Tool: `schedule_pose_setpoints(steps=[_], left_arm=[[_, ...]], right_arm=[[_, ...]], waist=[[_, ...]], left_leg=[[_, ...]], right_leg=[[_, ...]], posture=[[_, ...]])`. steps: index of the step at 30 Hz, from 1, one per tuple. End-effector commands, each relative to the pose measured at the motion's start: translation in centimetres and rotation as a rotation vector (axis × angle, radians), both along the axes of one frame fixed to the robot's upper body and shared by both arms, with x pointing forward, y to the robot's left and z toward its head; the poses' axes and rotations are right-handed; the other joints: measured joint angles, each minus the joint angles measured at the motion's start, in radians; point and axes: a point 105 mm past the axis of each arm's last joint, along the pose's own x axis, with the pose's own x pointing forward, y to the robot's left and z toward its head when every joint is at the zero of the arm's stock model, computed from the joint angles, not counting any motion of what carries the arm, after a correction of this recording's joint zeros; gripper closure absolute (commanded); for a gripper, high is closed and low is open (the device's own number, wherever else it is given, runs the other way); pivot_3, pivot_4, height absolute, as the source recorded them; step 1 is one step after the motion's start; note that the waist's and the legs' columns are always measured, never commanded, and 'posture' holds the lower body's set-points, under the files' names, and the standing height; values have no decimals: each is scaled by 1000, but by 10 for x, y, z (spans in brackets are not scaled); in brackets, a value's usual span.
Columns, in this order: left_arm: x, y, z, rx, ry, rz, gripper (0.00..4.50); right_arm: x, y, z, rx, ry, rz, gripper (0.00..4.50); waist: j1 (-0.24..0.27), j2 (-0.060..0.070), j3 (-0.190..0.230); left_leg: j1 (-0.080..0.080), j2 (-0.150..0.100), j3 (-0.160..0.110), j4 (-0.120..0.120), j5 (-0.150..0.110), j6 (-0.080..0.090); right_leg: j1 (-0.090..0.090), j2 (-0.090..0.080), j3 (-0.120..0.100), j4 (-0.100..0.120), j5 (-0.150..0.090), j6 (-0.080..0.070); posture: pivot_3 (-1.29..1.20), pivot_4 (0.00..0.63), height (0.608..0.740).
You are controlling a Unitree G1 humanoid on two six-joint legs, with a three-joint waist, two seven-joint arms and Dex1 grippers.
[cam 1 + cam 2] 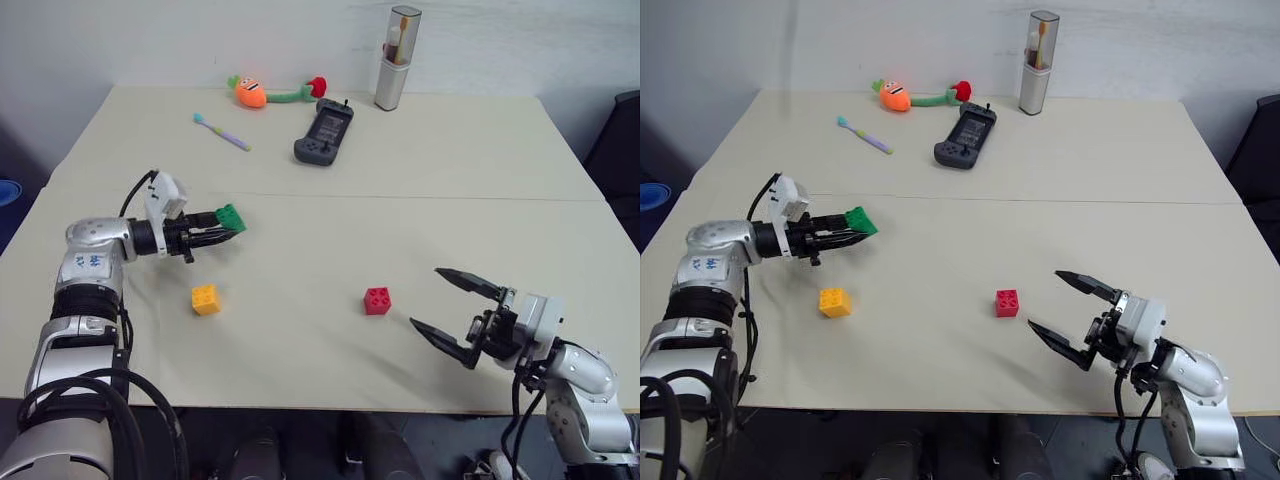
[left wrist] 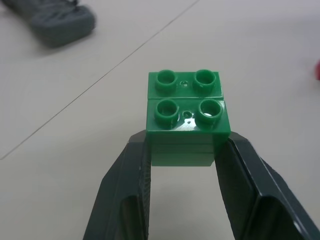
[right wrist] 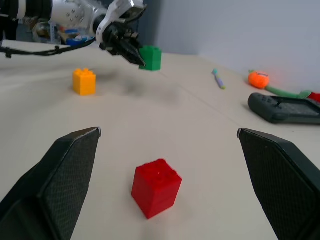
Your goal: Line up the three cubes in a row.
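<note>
Two claws over a pale worktop, three cubes not yet in a row.

The cream worktop (image 1: 420,170), seamed across its middle, stands against a white wall. On its far side lie one black game controller (image 1: 324,132), one plush carrot (image 1: 250,92), one toothbrush (image 1: 221,131) and one upright toothbrush case (image 1: 397,58). The left claw (image 1: 222,226) is clamped on the green cube (image 1: 231,217), held above the surface. The right claw (image 1: 452,315) stands wide apart, near the red cube (image 1: 377,300). The orange-yellow cube (image 1: 205,299) rests on the worktop below the left claw.
</note>
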Motion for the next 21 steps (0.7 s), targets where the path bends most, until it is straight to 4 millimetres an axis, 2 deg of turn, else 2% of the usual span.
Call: schedule_pose_setpoints(steps=[1, 4, 7, 11, 13, 21], left_arm=[[-30, -47, 15, 130, -33, -231, 3043], [-48, -76, 4, 192, -29, -286, 3043], [-61, -93, -22, 245, 3, -291, 3043], [-67, -104, -50, 287, 15, -290, 3043], [-61, -113, -60, 281, 34, -259, 3043], [-57, -116, -82, 335, 42, -291, 3043]], right_arm=[[-13, -15, 6, -73, -2, 47, 0], [-16, -22, 6, -105, 20, 52, 0], [-15, -25, 10, -107, 17, 41, 0], [-14, -23, 13, -97, 10, 36, 0], [-14, -20, 15, -88, 6, 39, 0], [-18, -16, 16, -109, 19, 70, 0]], waist=[[3, 0, 0], [7, 1, 0], [1, 1, 0], [-3, 1, 0], [1, 1, 0], [20, 1, 0]], left_leg=[[0, 0, 0, 0, 0, 0], [1, 0, 0, 1, 0, 1], [4, 0, 1, 0, 0, 0], [4, 0, 1, 0, 1, 0], [4, 0, 1, 0, 1, 0], [4, -1, 1, 1, 1, 1]], right_leg=[[0, 0, 0, 0, 0, 0], [2, 0, 2, -2, 1, 1], [3, 1, 4, 0, 1, 1], [3, 1, 5, 1, 1, 1], [3, 1, 5, 1, 1, 1], [3, 1, 5, 0, 1, 1]], posture=[[0, 150, 740], [0, 150, 740], [0, 150, 740], [0, 150, 740], [0, 150, 740], [0, 150, 740]])
